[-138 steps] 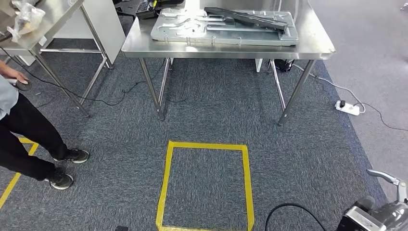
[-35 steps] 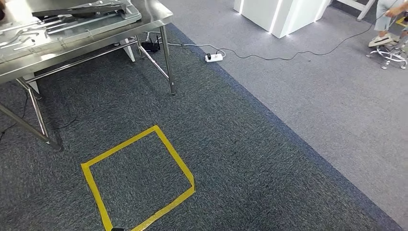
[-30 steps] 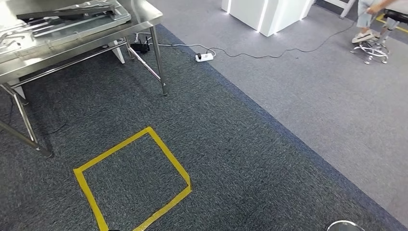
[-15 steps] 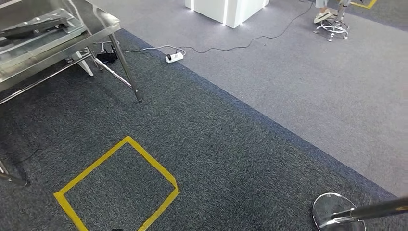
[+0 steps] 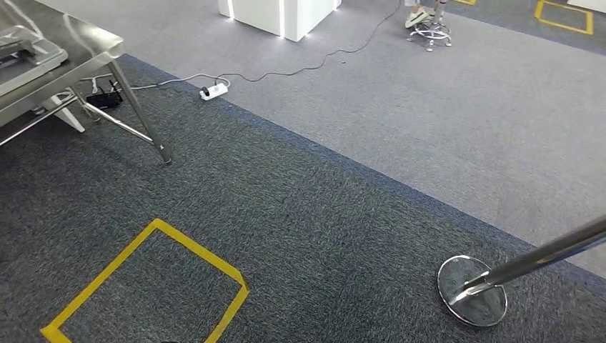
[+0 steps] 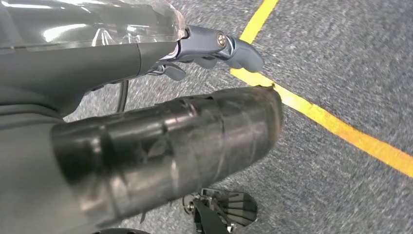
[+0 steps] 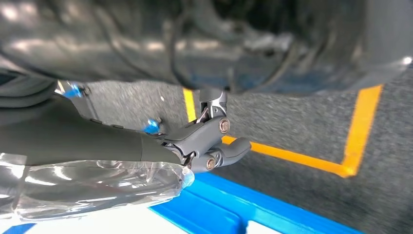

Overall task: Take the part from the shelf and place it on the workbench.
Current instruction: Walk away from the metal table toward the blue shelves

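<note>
At the upper left corner of my head view stood the steel workbench (image 5: 86, 44), with the edge of a grey metal tray (image 5: 25, 51) lying on its top; whether the task's part was on it I could not tell, since so little of the tray was in frame. Both hands hung low over the dark carpet (image 5: 307, 229). From the left wrist camera I saw the left hand (image 6: 214, 46) pointing out over a yellow tape line (image 6: 341, 129), its grey thumb extended and the darker fingers (image 6: 170, 72) curled partly under the clear-wrapped cover; nothing lay in it, but I could not tell for certain whether the fingers were apart or closed, as the blurred forearm hid most of them. From the right wrist camera the right hand (image 7: 209, 141) was likewise empty, with its fingers open and apart above a corner of yellow tape (image 7: 350, 161) and the edge of a blue shelf rack.

Further out in my head view, a yellow taped square (image 5: 143, 286) marked the carpet at lower left. A white power strip (image 5: 213, 91) with its cable lay beyond the workbench leg, on the border of the lighter grey floor (image 5: 443, 121). A chrome stanchion base (image 5: 472, 289) sat at lower right, its pole leaning out of frame. A white lit plinth (image 5: 282, 13) and a stool base (image 5: 429, 32) stood far back.
</note>
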Controlling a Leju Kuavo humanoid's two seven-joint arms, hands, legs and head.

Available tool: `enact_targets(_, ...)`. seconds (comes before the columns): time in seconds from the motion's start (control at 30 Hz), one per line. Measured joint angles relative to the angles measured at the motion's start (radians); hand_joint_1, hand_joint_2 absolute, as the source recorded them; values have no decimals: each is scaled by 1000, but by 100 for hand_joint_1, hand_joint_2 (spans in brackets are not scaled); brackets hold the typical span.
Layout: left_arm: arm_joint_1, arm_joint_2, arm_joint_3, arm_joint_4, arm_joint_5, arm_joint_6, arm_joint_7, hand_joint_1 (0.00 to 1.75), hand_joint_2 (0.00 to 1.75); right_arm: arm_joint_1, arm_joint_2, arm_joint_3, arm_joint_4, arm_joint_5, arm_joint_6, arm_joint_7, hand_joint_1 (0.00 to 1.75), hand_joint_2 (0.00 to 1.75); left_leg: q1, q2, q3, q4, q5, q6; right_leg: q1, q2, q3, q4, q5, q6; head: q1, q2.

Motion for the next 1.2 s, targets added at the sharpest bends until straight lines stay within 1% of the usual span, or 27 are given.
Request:
enact_targets(0.03, 1, 0, 0, 0, 0, 0, 0, 0, 0, -1, 0, 0, 0, 1, 3, 1, 0, 0, -2, 15, -2, 0, 0, 1, -1, -9, -27, 60, -25, 3, 0, 0)
enact_targets(0.07, 2, 0, 0, 0, 0, 0, 0, 0, 0, -1, 0, 0, 0, 2, 6, 2, 0, 0, -3, 29, -2, 0, -1, 1, -2, -14, -42, 95, -34, 5, 0, 0)
enact_targets(0.1, 2, 0, 0, 0, 0, 0, 0, 0, 0, 0, 0, 0, 0, 2, 7, 2, 0, 0, -4, 43, -2, 0, -2, 0, -3, -18, -35, 89, -23, 6, 0, 0)
enact_targets(0.13, 1, 0, 0, 0, 0, 0, 0, 0, 0, 1, 0, 0, 0, 2, 8, 2, 0, 0, -4, 55, 0, 1, -3, -1, -3, -24, -7, 44, 4, 5, 0, 0)
enact_targets(0.17, 0, 0, 0, 0, 0, 0, 0, 0, 0, 2, 0, 0, 0, 2, 9, 3, 0, 0, -4, 66, 2, 1, -6, -3, -2, -40, 36, -29, 37, 2, 0, 0)
enact_targets(0.23, 0, 0, 0, 0, 0, 0, 0, 0, 0, 1, 0, 0, 0, 2, 9, 3, 0, 0, -9, 85, 7, 3, -12, -13, 5, -74, 105, -154, 77, -8, 0, 0)
enact_targets(0.27, -1, 0, 0, 0, 0, 0, 0, 0, 0, 0, 0, 0, 0, 2, 9, 3, 0, 0, -11, 93, 9, 3, -15, -18, 9, -83, 119, -183, 82, -14, 0, 0)
enact_targets(0.33, -4, 0, 0, 0, 0, 0, 0, 0, 0, 1, 1, 0, 0, 2, 9, 3, 0, 0, -13, 108, 16, 2, -18, -29, 13, -68, 117, -190, 81, -25, -1, 0)
enact_targets(0.37, -6, 0, 0, 0, 0, 0, 0, 0, 0, 2, 2, -1, 0, 3, 9, 3, 0, 0, -11, 104, 18, 4, -22, -35, 11, -59, 118, -194, 84, -31, 0, 0)
enact_targets(0.43, -7, 0, 0, 0, -1, 0, 0, 0, 0, 1, 3, -1, 0, 3, 10, 4, 0, 0, -7, 63, 4, 46, -56, -45, 6, -40, 121, -204, 91, -45, 0, 0)
enact_targets(0.5, -4, 0, 0, 0, -1, 0, -1, 0, 0, -1, 4, -1, 0, 4, 12, 5, 0, 0, -4, 14, -47, 159, -121, -49, 6, -20, 121, -207, 94, -53, -1, 0)
enact_targets(0.53, -1, 1, 0, 0, -1, -1, -1, 0, 0, -2, 4, -1, 0, 4, 12, 5, 0, 0, -4, 5, -78, 222, -146, -50, 6, -8, 120, -206, 94, -55, -1, 0)
enact_targets(0.57, 1, 1, 0, 0, -2, -1, 0, 0, 0, -2, 5, -1, 0, 4, 13, 5, 0, 0, -4, 2, -99, 265, -155, -50, 7, 6, 121, -206, 94, -55, -1, 0)
enact_targets(0.6, 2, 1, 0, 0, -2, -1, 0, 0, 0, -1, 5, -1, 0, 4, 15, 5, 0, 0, -4, 0, -107, 275, -144, -49, 8, 21, 121, -204, 94, -55, -1, 0)
enact_targets(0.63, 2, 1, 0, 0, -1, -2, -1, 0, 0, -1, 5, -2, 0, 4, 17, 5, 0, 0, -4, -2, -98, 247, -114, -47, 8, 36, 122, -202, 94, -55, -1, 0)
enact_targets(0.67, 2, 2, 0, 0, -1, -2, -1, 0, 0, -1, 5, -2, 0, 4, 20, 5, 0, 0, -4, -12, -74, 188, -72, -44, 7, 51, 122, -200, 93, -54, -1, 0)
enact_targets(0.73, 2, 5, 0, 0, -1, -3, -3, 0, 0, -3, 6, -2, 0, 4, 27, 5, 0, 0, -3, -59, -26, 66, -15, -36, 7, 77, 118, -192, 91, -48, -1, 0)
enact_targets(0.8, 2, 7, 0, 0, 0, -4, -4, 0, 0, -3, 6, -3, 1, 4, 30, 5, 0, 0, -5, -87, -9, 18, -5, -30, 3, 99, 109, -188, 93, -36, -1, 0)
enact_targets(0.87, -1, 6, 0, 0, 0, -5, -5, 0, 0, 0, 7, -5, 1, 4, 30, 6, 0, 0, -6, -68, -5, 9, -1, -21, 0, 113, 103, -190, 96, -23, -1, 0)
enact_targets(0.93, -2, 6, 1, 0, 0, -5, -5, 0, 0, 2, 7, -6, 1, 4, 30, 6, 0, 0, -2, -42, 1, -5, 8, -7, 3, 72, 88, -159, 75, -15, 0, 0)
enact_targets(1.0, 0, 7, 1, 0, 0, -5, -6, 0, 0, 0, 7, -7, 1, 4, 30, 6, 0, 0, -3, -14, 4, -11, 11, 2, 5, 10, 36, -50, 15, -9, 0, 0)
enact_targets(1.03, 1, 7, 1, 0, 0, -5, -6, 0, 0, -2, 7, -7, 1, 4, 30, 6, 0, 0, -4, 2, 3, -11, 10, 4, 2, -4, 0, 20, -15, -5, 0, 0)
enact_targets(1.07, 2, 7, 1, 0, 0, -5, -6, 0, 0, -2, 7, -7, 1, 4, 30, 6, 0, 0, -5, 18, 3, -11, 8, 4, -1, -11, -27, 72, -30, -1, 0, 0)
enact_targets(1.1, 2, 8, 1, 0, 0, -5, -6, 0, 0, -2, 7, -7, 1, 4, 30, 6, 0, 0, -6, 32, 4, -11, 6, 4, -4, -15, -37, 92, -28, 2, 0, 0)
enact_targets(1.13, 1, 8, 1, 0, 0, -5, -6, 0, 0, -1, 7, -7, 1, 4, 30, 6, 0, 0, -6, 45, 7, -11, 4, 2, -8, -19, -26, 71, -7, 5, 0, 0)
enact_targets(1.17, 1, 8, 1, 0, 0, -5, -6, 0, 0, 0, 7, -8, 1, 4, 30, 6, 0, 0, -5, 57, 10, -10, 1, -1, -10, -29, 6, 11, 28, 6, 0, 0)
enact_targets(1.2, 0, 8, 1, 0, 0, -5, -6, 0, 0, 0, 7, -8, 1, 4, 30, 6, 0, 0, -6, 67, 14, -9, -3, -6, -10, -53, 45, -65, 58, 5, 0, 0)
